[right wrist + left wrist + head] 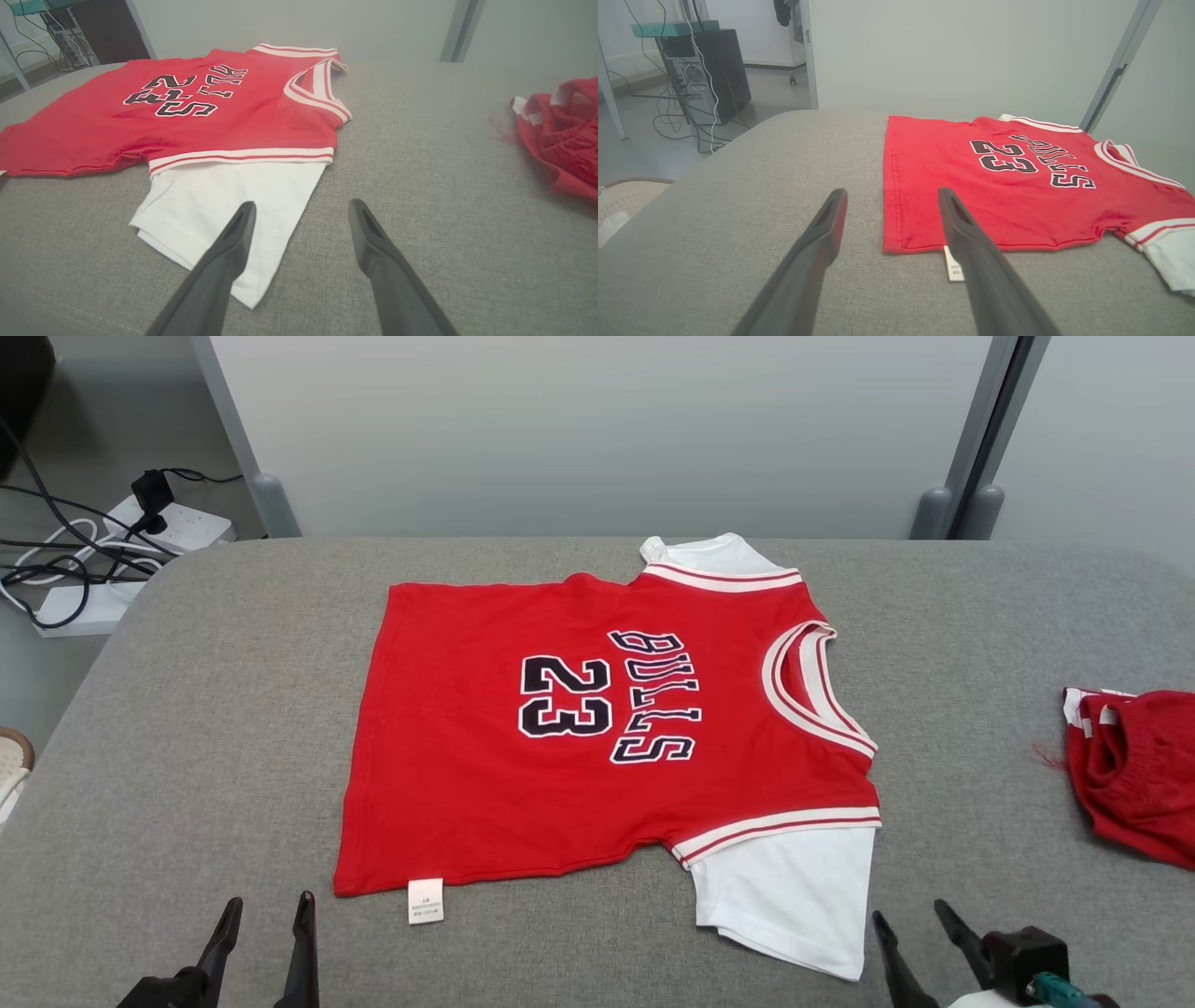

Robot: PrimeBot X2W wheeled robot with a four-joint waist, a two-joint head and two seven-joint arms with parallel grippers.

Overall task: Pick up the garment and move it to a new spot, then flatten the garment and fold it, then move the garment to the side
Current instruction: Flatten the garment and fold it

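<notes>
— Far left first: what's there?
— On the floor past the tabletop [187, 728] sits a white power strip [182, 527] with a black plug in it. A tangle of cables [56, 565] runs out of the picture. Lower down, a pale rounded thing [13, 761] is cut off by the edge, and I can't tell what it is.
— And the left tool?
— The left tool [270, 899] is at the bottom with its fingers spread wide and holding nothing. It is near the hem corner, and its body is cut off below.
— The jersey?
— The red jersey [467, 765] lies flat in the middle of the tabletop, front up, hem to the left and neck to the right ("23" and "BULLS" read sideways). A white care label [426, 901] pokes out under the near side edge. Its print is too small to read, and in the left wrist view a finger hides part of it. The near sleeve [794, 887], white, lies spread out. The far sleeve [705, 553] is mostly hidden behind the shoulder.
— Right side?
— The right tool [909, 909] stands wide and empty just beside the near sleeve. In its wrist view one finger overlaps the cloth, but I can't tell whether it touches. Well apart, a crumpled red garment [1130, 775] with white trim is cut off by the right edge.
</notes>
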